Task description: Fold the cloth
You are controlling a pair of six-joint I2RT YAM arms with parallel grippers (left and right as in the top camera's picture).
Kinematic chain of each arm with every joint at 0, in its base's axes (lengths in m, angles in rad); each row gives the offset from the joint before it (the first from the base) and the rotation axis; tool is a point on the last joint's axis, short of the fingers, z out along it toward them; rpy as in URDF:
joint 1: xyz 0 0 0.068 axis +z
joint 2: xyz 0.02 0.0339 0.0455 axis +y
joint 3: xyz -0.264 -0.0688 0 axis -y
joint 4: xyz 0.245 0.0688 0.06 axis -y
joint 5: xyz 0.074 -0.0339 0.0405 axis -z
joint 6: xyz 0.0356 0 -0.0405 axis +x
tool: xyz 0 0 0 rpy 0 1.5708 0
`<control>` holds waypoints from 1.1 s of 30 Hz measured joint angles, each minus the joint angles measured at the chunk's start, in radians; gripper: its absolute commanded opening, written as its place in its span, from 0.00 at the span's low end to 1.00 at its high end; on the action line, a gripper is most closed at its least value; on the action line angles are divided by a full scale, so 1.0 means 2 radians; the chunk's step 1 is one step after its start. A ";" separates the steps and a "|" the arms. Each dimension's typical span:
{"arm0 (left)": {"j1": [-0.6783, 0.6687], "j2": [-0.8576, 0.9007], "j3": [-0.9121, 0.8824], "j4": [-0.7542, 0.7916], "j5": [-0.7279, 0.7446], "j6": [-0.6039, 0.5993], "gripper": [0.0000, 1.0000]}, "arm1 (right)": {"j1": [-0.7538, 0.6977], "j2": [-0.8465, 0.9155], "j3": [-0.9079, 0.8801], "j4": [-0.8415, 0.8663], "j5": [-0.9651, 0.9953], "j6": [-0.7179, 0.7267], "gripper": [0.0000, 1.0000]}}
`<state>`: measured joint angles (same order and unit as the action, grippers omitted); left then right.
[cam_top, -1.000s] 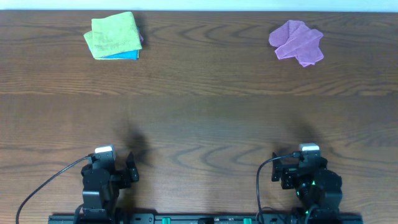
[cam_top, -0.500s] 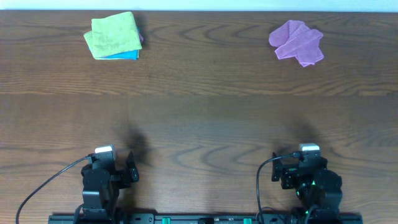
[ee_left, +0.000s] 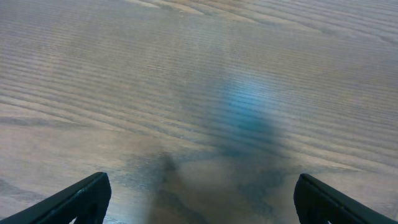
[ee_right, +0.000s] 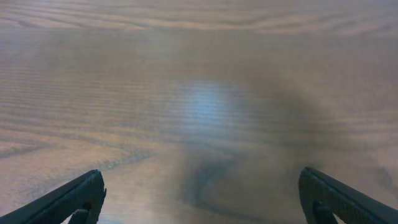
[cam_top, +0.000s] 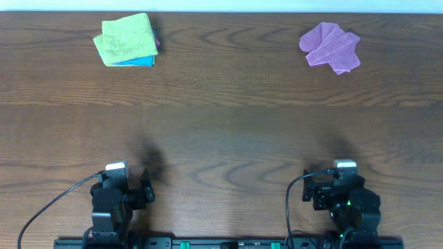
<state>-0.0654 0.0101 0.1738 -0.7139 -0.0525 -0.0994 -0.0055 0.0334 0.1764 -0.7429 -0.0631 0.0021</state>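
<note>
- The cloth (cam_top: pixel 330 46), purple, lies crumpled at the far right of the table (cam_top: pixel 221 131); I judge folding not yet begun.
- My left gripper (ee_left: pixel 200 193) and right gripper (ee_right: pixel 200 190) sit at the near edge, both spread wide and empty, well apart from it.

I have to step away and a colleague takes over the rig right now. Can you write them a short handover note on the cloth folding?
Left gripper: jaws wide open, empty, over bare table at its near edge.
Right gripper: the same, jaws open, holding nothing.
The cloth: purple, lying crumpled at the far right of the table, well apart from both arms.
A yellow-green cloth lies folded on a blue cloth at the far left; it is not part of the job.
Done: nothing, the cloth is not folded.
Left: reach it, spread it flat, fold it.
</note>
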 measured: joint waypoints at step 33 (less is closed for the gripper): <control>0.000 0.000 0.000 0.000 0.000 0.000 0.95 | -0.090 0.825 0.717 -0.065 0.033 0.056 0.99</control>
<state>-0.0654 0.0101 0.1741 -0.7143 -0.0525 -0.0994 -0.1864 1.6825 1.6100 -0.8722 0.0032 0.1150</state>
